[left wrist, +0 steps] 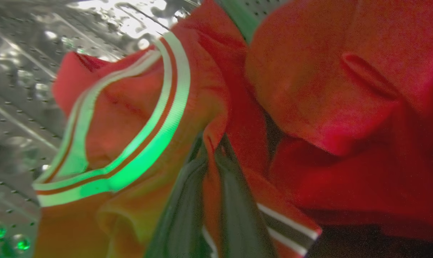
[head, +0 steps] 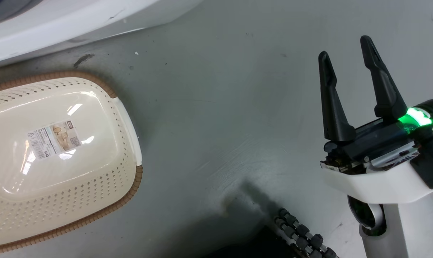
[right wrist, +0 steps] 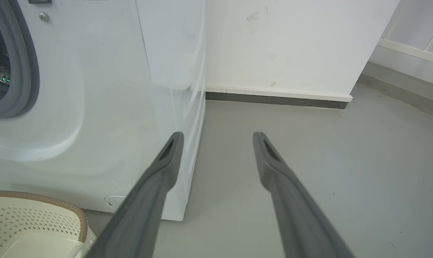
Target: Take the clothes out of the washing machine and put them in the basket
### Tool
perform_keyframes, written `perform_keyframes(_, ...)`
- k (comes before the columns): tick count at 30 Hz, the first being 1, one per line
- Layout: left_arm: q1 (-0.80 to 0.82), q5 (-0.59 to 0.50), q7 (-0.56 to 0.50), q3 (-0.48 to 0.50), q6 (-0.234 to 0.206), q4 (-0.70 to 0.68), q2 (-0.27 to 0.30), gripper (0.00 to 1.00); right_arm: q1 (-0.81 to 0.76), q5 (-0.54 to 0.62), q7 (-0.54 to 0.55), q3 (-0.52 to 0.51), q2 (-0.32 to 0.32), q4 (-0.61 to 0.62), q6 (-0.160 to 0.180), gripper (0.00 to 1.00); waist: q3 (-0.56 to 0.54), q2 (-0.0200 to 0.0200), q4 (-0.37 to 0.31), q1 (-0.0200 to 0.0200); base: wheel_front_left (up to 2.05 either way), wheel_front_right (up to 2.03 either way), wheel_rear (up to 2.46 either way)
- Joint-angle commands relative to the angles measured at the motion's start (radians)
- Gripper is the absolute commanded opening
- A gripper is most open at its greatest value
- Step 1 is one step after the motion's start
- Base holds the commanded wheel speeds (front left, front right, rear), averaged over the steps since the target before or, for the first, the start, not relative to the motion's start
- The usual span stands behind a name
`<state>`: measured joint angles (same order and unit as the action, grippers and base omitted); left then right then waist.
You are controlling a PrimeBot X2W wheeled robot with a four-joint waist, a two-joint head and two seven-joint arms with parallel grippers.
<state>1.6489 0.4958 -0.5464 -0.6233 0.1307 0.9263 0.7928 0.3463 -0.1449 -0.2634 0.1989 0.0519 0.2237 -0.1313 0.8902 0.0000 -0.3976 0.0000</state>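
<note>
Early stage: the cream laundry basket [head: 109,175], at nine o'clock in the head view, holds nothing, the red clothes [left wrist: 309,107] lie in the washing machine's steel drum [left wrist: 15,107], the left gripper [left wrist: 211,150] pinches a red fold at six o'clock, and the right gripper [head: 345,48] is spread wide and empty at two o'clock.

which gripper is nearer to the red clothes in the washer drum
Left. The left gripper is inside the steel drum, its fingers closed on the red clothes. The right gripper hangs open outside the washing machine, above the grey floor.
</note>
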Motion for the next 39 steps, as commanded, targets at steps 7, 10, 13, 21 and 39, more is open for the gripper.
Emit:
perform_keyframes(7, -0.037, -0.017, 0.286, -0.021, -0.006, 0.046, -0.030, 0.00, 0.001, 0.032, -0.002, -0.038, -0.003, -0.019, 0.001, 1.00, -0.078, 0.0000, 0.047, 0.0000, 0.00, 0.00, 0.00)
perform_keyframes(10, -0.068, 0.004, 0.359, -0.016, -0.005, 0.079, -0.064, 0.00, -0.007, 0.046, -0.002, -0.066, -0.002, -0.032, 0.001, 1.00, -0.129, 0.0000, 0.072, 0.0000, 0.00, 0.00, 0.00)
perform_keyframes(13, -0.110, 0.012, 0.426, -0.027, -0.003, 0.100, -0.089, 0.00, -0.012, 0.059, -0.002, -0.084, -0.003, -0.048, 0.001, 1.00, -0.175, 0.0000, 0.098, 0.0000, 0.00, 0.00, 0.00)
perform_keyframes(21, -0.352, 0.114, 0.641, -0.045, 0.000, 0.127, -0.205, 0.00, -0.075, 0.107, -0.002, -0.117, -0.002, -0.103, 0.001, 1.00, -0.381, 0.0000, 0.194, 0.0000, 0.00, 0.00, 0.00)
perform_keyframes(39, -0.753, 0.149, 0.813, 0.021, -0.076, -0.185, -0.274, 0.00, -0.186, 0.147, -0.002, -0.179, -0.002, -0.174, 0.001, 1.00, -0.676, 0.0000, 0.308, 0.0000, 0.00, 0.00, 0.00)
